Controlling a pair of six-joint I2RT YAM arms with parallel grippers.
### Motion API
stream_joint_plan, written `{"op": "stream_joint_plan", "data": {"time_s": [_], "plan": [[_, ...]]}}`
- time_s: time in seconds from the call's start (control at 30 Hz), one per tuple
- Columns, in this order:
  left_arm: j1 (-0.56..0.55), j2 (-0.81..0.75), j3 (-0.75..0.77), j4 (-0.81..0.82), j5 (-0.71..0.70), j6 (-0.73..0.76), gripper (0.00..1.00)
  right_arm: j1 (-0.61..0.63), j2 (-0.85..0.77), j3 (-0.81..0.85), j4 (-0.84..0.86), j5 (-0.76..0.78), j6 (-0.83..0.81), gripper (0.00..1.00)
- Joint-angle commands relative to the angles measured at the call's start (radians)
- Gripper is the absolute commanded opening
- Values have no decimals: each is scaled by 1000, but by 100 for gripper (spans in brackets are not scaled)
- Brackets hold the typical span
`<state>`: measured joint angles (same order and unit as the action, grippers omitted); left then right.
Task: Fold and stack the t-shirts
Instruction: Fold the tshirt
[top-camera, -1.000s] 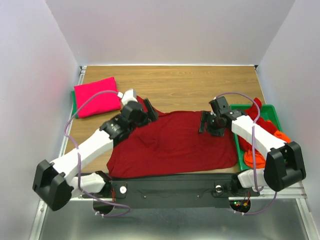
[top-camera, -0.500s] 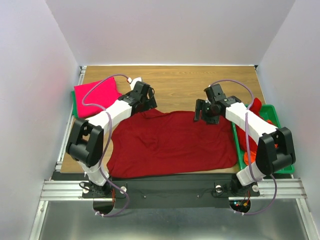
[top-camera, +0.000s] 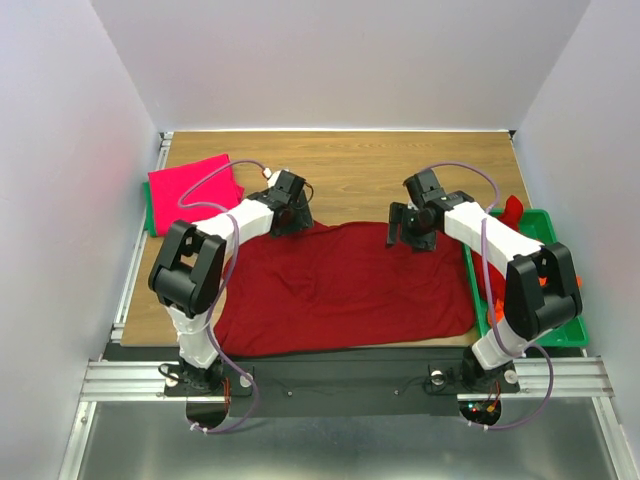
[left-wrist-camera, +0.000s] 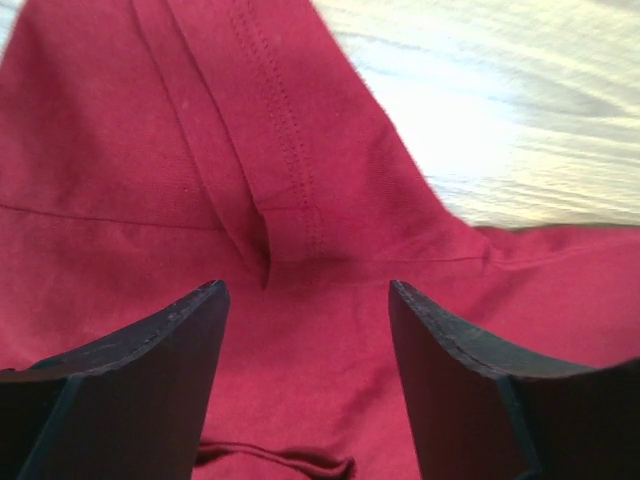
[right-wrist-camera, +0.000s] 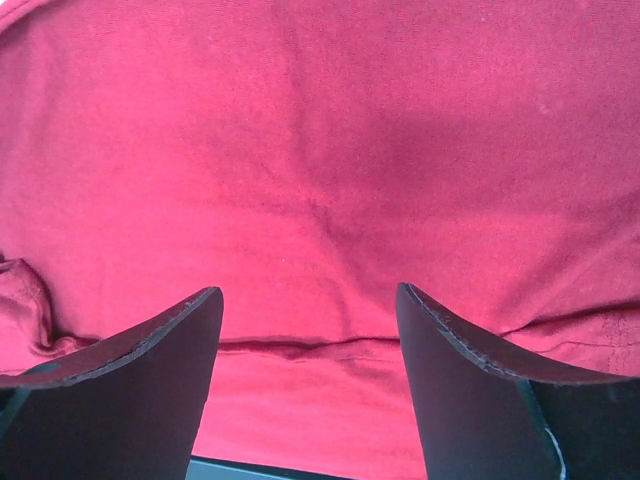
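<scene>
Left fingers (left-wrist-camera: 150, 370): apart, pinching nothing; poised over the sleeve seam (left-wrist-camera: 285, 215) at the shirt's 11 o'clock corner, I judge to take that corner for a fold
Right fingers (right-wrist-camera: 130, 370): wide, empty; low over the 1 o'clock edge, so both far corners can lift evenly
Dark red t-shirt (top-camera: 345, 290): spread flat mid-counter, unfolded
Pink t-shirt (top-camera: 192, 192): folded, at 10 o'clock; probably the stack's base
Green tray (top-camera: 535, 212): at 3 o'clock; holds the waiting shirts (top-camera: 512, 208)
Counter (top-camera: 380, 165): pale wood; white walls (top-camera: 330, 60) around

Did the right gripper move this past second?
Yes. The right gripper shifted slightly toward the far edge of the wooden table.
</scene>
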<state>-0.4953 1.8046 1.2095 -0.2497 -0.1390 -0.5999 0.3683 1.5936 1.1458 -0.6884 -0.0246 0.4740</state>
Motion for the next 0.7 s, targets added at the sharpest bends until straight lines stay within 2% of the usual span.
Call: {"op": "stream_joint_plan", "data": {"time_s": [0.0, 0.2, 0.3, 0.53, 0.67], "plan": [[4, 15, 38, 13, -11, 6, 75, 9, 3, 31, 6, 18, -3, 76], [63, -39, 45, 61, -37, -17, 75, 9, -6, 11, 6, 18, 0, 76], [107, -22, 108, 59, -33, -3, 75, 9, -4, 2, 7, 18, 3, 76], [179, 116, 287, 38, -36, 31, 74, 11, -1, 0, 7, 18, 6, 76], [199, 211, 364, 46, -51, 63, 69, 9, -3, -1, 6, 17, 9, 76]]}}
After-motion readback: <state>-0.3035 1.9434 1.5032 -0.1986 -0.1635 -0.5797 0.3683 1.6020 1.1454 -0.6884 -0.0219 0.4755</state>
